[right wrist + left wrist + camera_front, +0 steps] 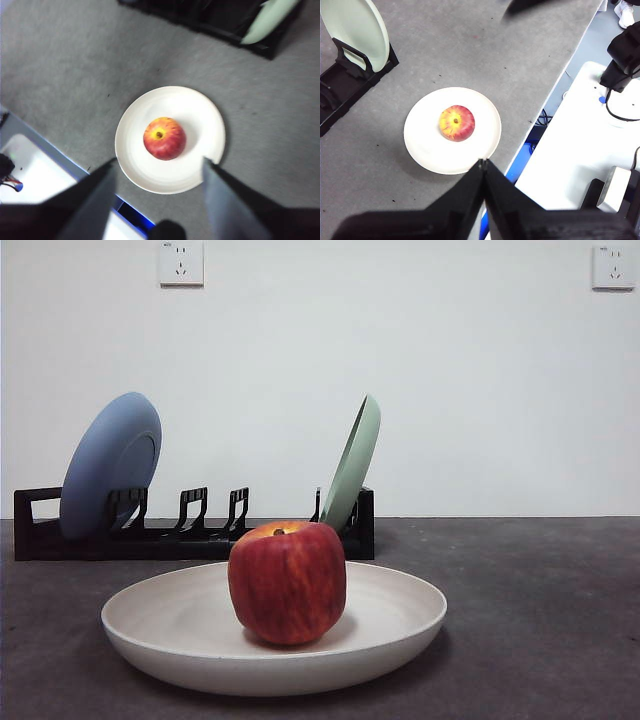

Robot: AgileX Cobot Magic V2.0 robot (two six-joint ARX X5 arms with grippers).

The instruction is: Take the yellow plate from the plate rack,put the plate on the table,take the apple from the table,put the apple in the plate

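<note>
Apple is sitting upright in the middle of the yellow plate, stem end up, touching the plate's floor. The plate is lying flat on the table, in front of the plate rack and clear of it.

Relative to the plate: the rack is standing just behind it, running across the table. A blue plate is leaning in the rack's end slot by the handle. A pale green plate is leaning in the opposite end slot, the one closer to the apple. The middle dividers are holding nothing.

Left gripper is hanging high above the table, well away from the plate's rim. Its jaws are pressing together tip to tip and gripping nothing. It is not touching plate or apple.

Right gripper is hovering high over the plate, jaws spread wide, with the plate's near rim showing between them. It has hold of nothing and is well clear of the apple.

In the front view neither arm is showing; only plate, apple and rack are filling the frame, with two wall sockets above.

The left wrist view is also showing the table edge beside the plate, and a white bench beyond it.
</note>
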